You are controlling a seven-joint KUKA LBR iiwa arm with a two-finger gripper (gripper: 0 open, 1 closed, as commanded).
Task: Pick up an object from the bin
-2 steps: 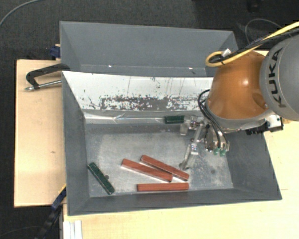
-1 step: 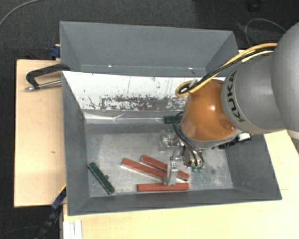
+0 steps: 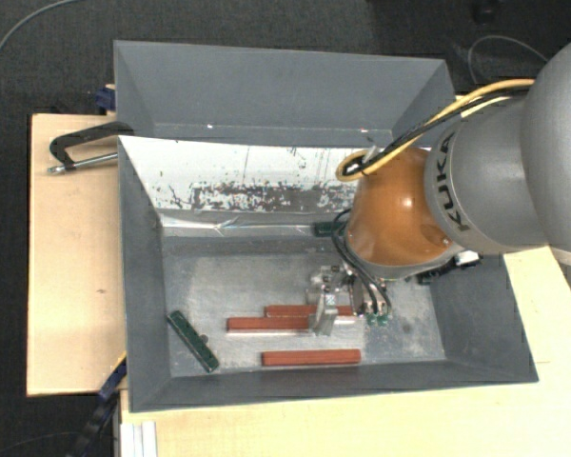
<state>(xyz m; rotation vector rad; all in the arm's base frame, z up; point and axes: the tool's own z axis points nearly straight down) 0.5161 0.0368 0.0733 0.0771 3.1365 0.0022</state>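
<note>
Hanging over the red bar's (image 3: 265, 324) right end, the claw (image 3: 325, 314) is hiding its state, cannot tell; bar is looking stiff, light, grippable across its width.

The bin (image 3: 141, 284) is dull grey. Its floor is a paler, scuffed silver-grey, and its back wall carries a bright whitish band peppered with dark specks. Three flat pieces are reddish brown: the long bar (image 3: 262, 325), the shorter bar (image 3: 287, 310) and the front bar (image 3: 310, 357). The slanted bar (image 3: 192, 341) at the left is dark green. The gripper (image 3: 325, 314) is bare silver metal. The wrist cover (image 3: 395, 219) is glossy orange, the arm (image 3: 514, 160) is silver-grey with dark lettering, and its cable (image 3: 447, 117) is yellow.
</note>
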